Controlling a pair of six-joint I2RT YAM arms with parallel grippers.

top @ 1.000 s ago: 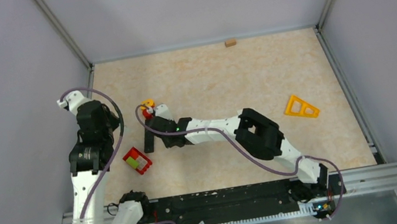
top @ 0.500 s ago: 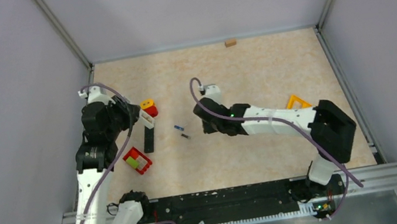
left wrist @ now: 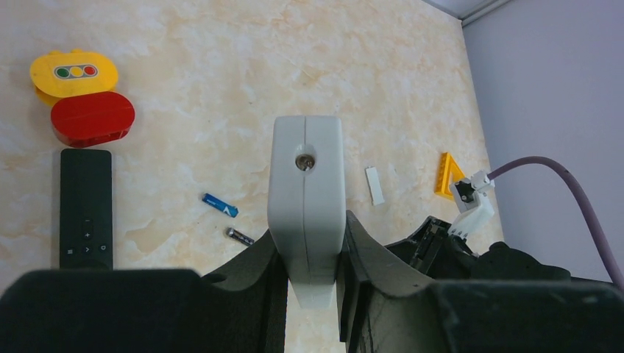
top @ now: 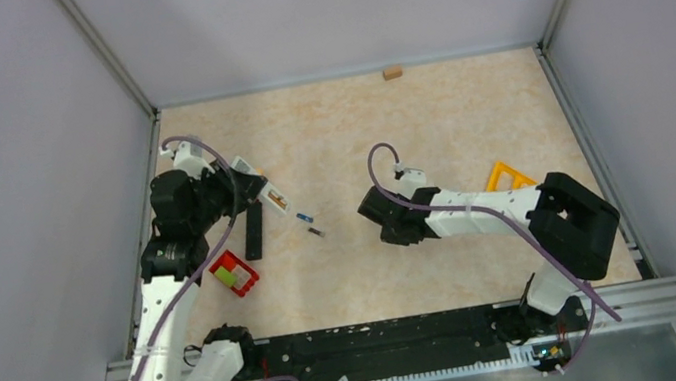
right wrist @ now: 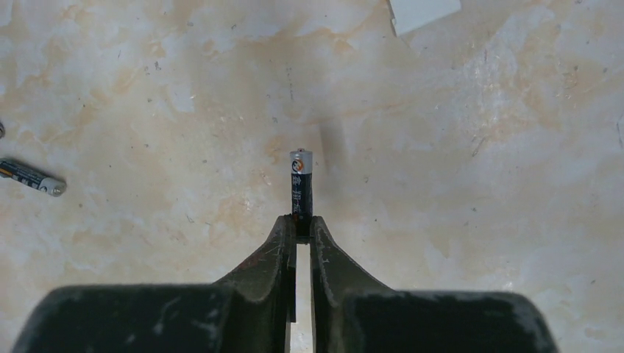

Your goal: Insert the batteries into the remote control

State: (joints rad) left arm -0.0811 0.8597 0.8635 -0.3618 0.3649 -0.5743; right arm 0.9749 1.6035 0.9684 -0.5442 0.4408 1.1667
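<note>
The right gripper is closed on the lower end of a small dark cylinder battery with a silver cap. It holds only the last bit, so most of the battery sticks out free over the desk. The left gripper is clamped around a light grey slim plastic remote control, held up off the desk. I judge this is the one to be loaded, and I can see its open battery bay.

In the top view the two grippers are well apart, the left at 9 o'clock and the right near the centre. Between them lie a thin blue battery and a second dark battery, close together but not touching. A long black remote control lies just at 9 o'clock of them. A small flat white plastic strip lies near the right arm.

What can go wrong: the grip on the held battery is so short that it may pivot or slip out when it is pressed into the bay, and then roll away. The grey remote seems to be held near its middle, but it may still tilt under the push. The right arm, going toward 9 o'clock, could sweep the two loose batteries.

Free room is wide at 12 o'clock and in the centre; at 9 o'clock the desk edge and the wall stand close to the left arm
</note>
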